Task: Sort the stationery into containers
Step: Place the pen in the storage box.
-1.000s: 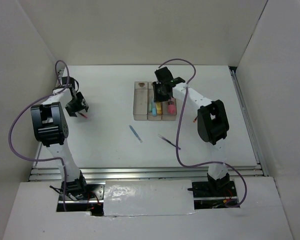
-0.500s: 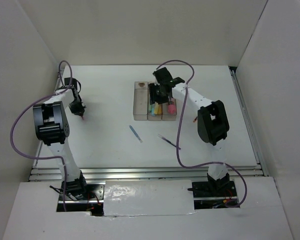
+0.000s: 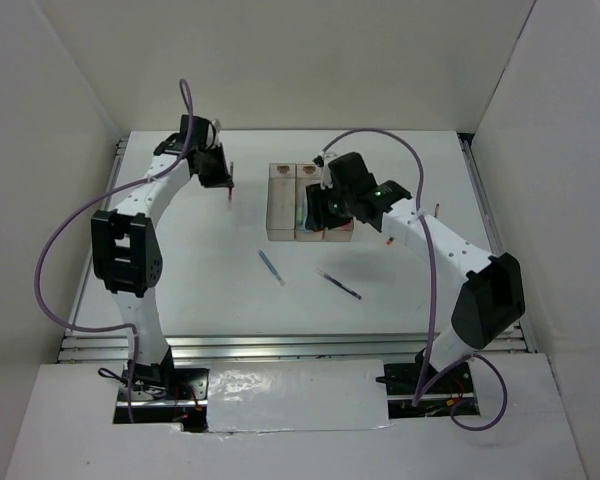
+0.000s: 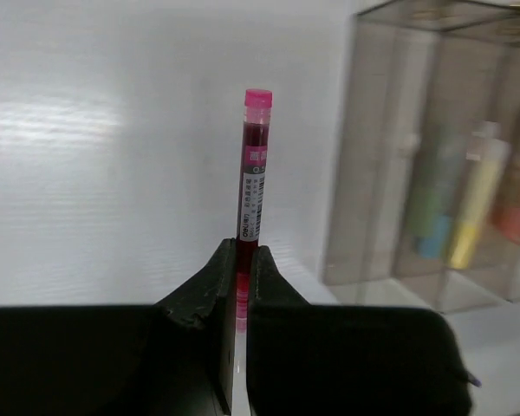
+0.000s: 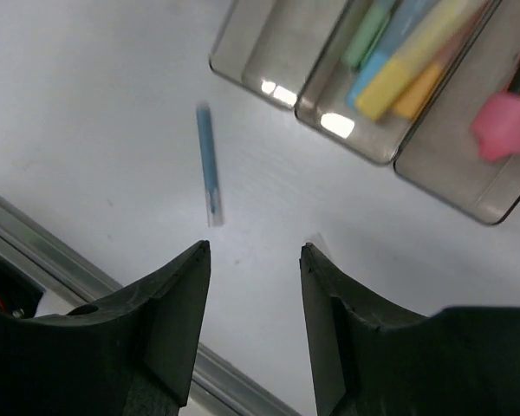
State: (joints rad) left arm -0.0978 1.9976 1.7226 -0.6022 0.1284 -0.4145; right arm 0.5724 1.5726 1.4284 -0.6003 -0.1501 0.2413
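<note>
Our left gripper (image 4: 240, 258) pinches a thin red pen (image 4: 254, 165) by its end, so it could tip or slip out before we reach the bins (image 3: 280, 215) just to the right. Our left arm reaches far out, bent toward the bins. Our right gripper (image 5: 254, 251) hangs wide open above them, with a blue pen (image 5: 208, 165) on the table (image 3: 200, 260) nearby.

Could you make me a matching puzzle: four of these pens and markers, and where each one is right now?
1 thin red pen
2 thin blue pen
3 yellow marker
4 fat pink marker

A in the middle clear plastic bin
B pinched in the left gripper
C in the end clear plastic bin
D loose on the white table

Pairs: 1-B, 2-D, 3-A, 4-C.
</note>
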